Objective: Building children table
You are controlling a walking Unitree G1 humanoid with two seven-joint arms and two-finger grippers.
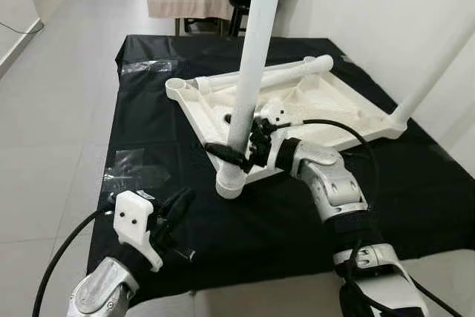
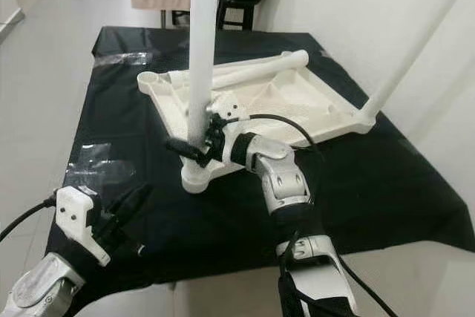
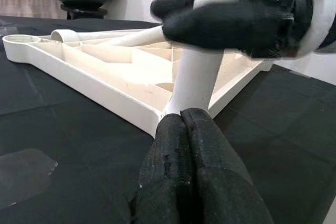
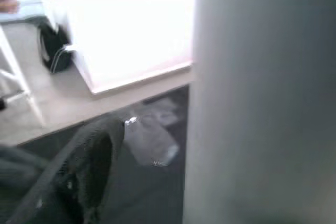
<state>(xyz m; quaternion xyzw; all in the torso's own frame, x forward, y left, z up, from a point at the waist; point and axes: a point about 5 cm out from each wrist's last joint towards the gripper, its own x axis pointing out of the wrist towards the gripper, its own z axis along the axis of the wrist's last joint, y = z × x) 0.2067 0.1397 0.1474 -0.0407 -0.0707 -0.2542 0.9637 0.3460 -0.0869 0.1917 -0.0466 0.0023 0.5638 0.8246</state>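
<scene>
Item: child's table, part-built. Tabletop (image 1: 326, 105), white plastic, lies upside down with its ribbed underside up, on the black cloth (image 1: 148, 109) that covers the surface, toward the far right of it. Near leg (image 1: 249, 72): standing upright in the socket at the tabletop's nearest corner; whether it is fully seated cannot be told. Far-right leg (image 1: 438, 57): rising at a slant from the right-hand corner, apparently fitted. Loose leg (image 1: 274, 78): lying across the far side of the tabletop, not yet fitted; the far-left corner socket (image 1: 178, 88) stands empty. A fourth leg cannot be made out. Right claw (image 1: 236, 155): open around the near leg low down, just above its socket, one finger across the front. Left claw (image 1: 177, 206): fingers pressed together on nothing, hovering over the cloth near the front left edge, well apart from the tabletop. Progress, as a judgement: about half done; left are the loose leg, any remaining corner, then turning the table upright.
</scene>
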